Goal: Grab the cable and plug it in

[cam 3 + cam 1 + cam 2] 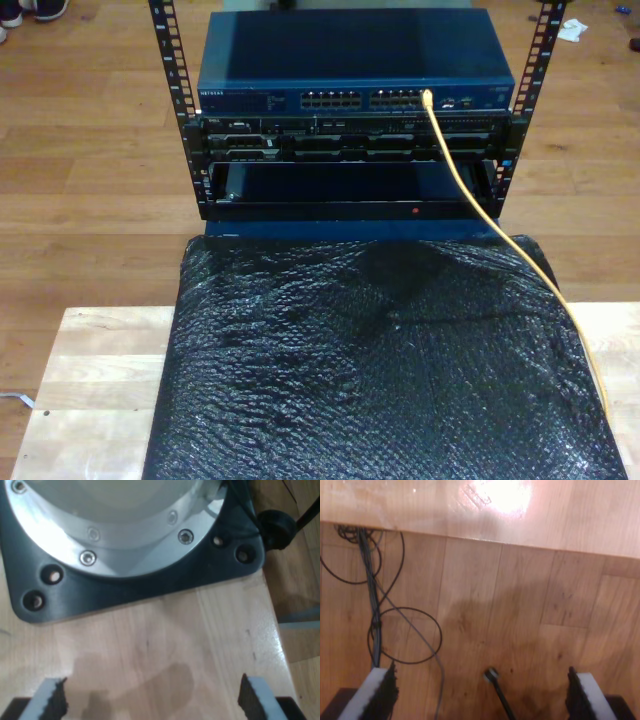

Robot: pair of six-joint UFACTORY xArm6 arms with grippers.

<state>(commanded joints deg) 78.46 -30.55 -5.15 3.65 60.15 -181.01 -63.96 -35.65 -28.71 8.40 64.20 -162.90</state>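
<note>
My first tool [150,700] stands with its jaws wide apart and nothing between them, hanging over the pale wooden table [165,640]. Just ahead of its fingertips sits a black base plate [125,587] with bolt holes, carrying a round silver flange [130,540]. Beyond the table's edge a black knob-like part [275,527] sits over the wooden floor.

My second tool [482,692] is likewise spread open and empty. Below it lies the wood-plank floor [530,610], and ahead of its tips runs the edge of a light wooden surface [560,515] with a bright glare. To one side of its jaws thin black wires [402,635] loop on the floor beside a bundle of dark cables [372,595]; between the jaws, lower down, a dark rod with a small metal tip [492,676] points up.

The exterior view alone shows the cable [480,210]: yellow, one end seated in a port at the exterior view's right of a blue network switch [355,65], then trailing down across a black bubble-textured cover [380,370] toward the exterior view's lower right. The switch tops an open black rack [350,165]. Small white lettering on its face looks like "NETGEAR", though it is too small to be sure.
</note>
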